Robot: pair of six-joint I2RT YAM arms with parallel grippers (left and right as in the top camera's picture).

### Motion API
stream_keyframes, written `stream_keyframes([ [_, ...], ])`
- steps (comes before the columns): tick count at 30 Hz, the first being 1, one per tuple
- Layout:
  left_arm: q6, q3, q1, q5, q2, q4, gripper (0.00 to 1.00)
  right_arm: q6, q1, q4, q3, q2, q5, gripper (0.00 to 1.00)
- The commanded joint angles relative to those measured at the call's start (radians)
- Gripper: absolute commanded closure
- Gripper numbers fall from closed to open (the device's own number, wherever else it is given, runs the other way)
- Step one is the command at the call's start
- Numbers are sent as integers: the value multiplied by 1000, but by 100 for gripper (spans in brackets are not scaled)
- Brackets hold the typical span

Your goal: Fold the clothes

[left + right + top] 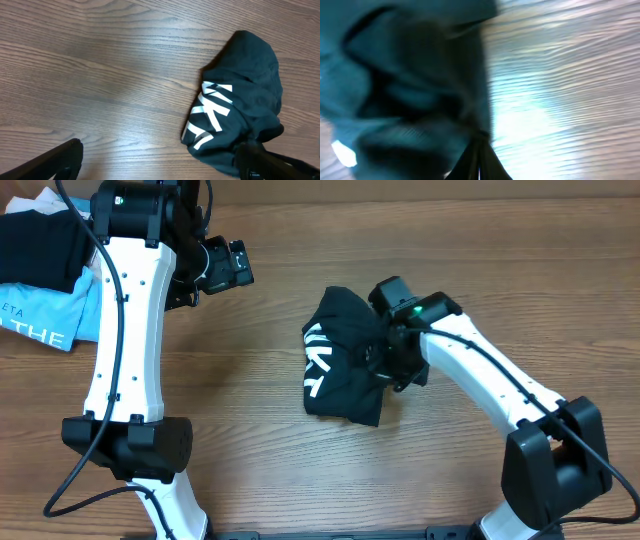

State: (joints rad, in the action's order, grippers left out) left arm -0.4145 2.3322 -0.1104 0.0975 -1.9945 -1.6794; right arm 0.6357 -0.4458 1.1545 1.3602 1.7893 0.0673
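The clothes (335, 365) are one dark navy-teal garment, bunched and wrinkled in the middle of the table, with white lettering facing left. My right gripper (383, 363) is at its right side, shut on a fold of the fabric. In the right wrist view the closed fingertips (479, 150) pinch the teal cloth (410, 75), which hangs blurred and fills the left half. My left gripper (232, 265) hovers open to the upper left, apart from the garment. The left wrist view shows the garment (240, 100) at the right, beyond the spread-apart fingers (60, 160) of that gripper (160, 167).
A light-blue shirt (40, 315) printed "THE" and a black folded garment (40, 245) lie at the far left edge, behind the left arm. Bare wooden table (250, 380) stretches between the left arm and the garment.
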Motion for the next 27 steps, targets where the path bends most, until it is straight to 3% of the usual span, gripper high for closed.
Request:
stream_keyframes([
  [1,19,-5,-1,3,5,0,0,2,8,18,2,-8,-66,96],
  [7,20,-5,-1,-1,5,-4,0,23,10,51,84,-52,-67,96],
  [8,27,-5,-2,0,5,-5,0,7,11,58,140,-75,-66,78],
  [9,27,-5,-2,0,5,-9,0,-38,14,58,169,-80,-66,50],
  [10,28,-5,-1,0,5,-10,0,-60,22,54,174,-80,-66,31],
  [12,35,-5,-2,0,5,-10,0,-60,50,40,148,-70,-55,26],
  [18,34,-5,-1,0,5,-10,0,-86,75,-140,-20,-6,71,26],
  [22,34,-5,-2,0,5,-10,0,-87,75,-278,-85,5,122,37],
  [27,34,-5,-3,9,5,-10,0,-86,75,-335,-124,7,105,81],
])
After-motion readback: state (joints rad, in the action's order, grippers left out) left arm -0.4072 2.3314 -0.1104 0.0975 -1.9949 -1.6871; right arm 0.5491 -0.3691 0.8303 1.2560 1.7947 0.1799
